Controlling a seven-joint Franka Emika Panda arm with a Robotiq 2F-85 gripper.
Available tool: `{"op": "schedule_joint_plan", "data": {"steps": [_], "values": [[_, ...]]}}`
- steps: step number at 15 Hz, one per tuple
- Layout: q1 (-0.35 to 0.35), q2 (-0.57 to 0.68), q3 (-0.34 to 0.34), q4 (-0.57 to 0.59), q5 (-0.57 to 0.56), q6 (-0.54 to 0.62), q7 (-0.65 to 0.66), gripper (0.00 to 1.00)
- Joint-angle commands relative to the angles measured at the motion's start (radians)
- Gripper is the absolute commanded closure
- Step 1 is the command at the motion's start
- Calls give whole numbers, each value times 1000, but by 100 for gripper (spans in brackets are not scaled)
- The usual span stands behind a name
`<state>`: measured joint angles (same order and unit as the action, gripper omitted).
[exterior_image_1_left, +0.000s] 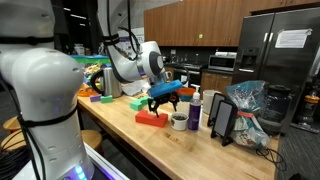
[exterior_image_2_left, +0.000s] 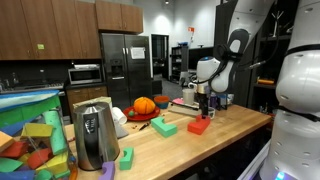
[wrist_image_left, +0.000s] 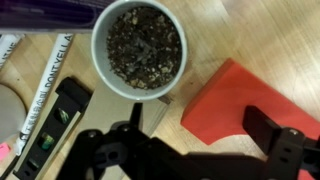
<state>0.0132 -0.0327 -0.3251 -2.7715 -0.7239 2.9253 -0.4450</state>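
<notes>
In the wrist view a white cup (wrist_image_left: 138, 47) filled with dark granules stands on the wooden counter. A red block (wrist_image_left: 240, 95) lies beside it. My gripper (wrist_image_left: 200, 132) hangs above them, open; one black finger (wrist_image_left: 272, 130) overlaps the red block's edge and the other finger (wrist_image_left: 135, 118) sits near the cup's rim. Nothing is held. In both exterior views the gripper (exterior_image_1_left: 163, 96) (exterior_image_2_left: 205, 104) hovers a little above the red block (exterior_image_1_left: 152, 118) (exterior_image_2_left: 198, 126), with the cup (exterior_image_1_left: 179, 121) next to it.
A black level (wrist_image_left: 55, 125) lies left of the cup. A purple bottle (exterior_image_1_left: 195, 108), a black stand (exterior_image_1_left: 222, 120) and a plastic bag (exterior_image_1_left: 247, 108) crowd one side. A green block (exterior_image_2_left: 164, 127), a steel kettle (exterior_image_2_left: 92, 135), an orange pumpkin (exterior_image_2_left: 145, 105) and a bin of blocks (exterior_image_2_left: 30, 140) stand further along.
</notes>
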Motion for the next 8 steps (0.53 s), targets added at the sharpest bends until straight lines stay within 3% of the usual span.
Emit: {"op": "schedule_joint_plan", "data": {"steps": [1,6,7,8], "values": [[-11,11,-28,-3,-27,23,-25,0],[1,35,-30,-2,-10,57,-66,0],[-67,40,44,-2,7,65,-90,0],[-71,44,52,-3,12,73,-103,0]]}}
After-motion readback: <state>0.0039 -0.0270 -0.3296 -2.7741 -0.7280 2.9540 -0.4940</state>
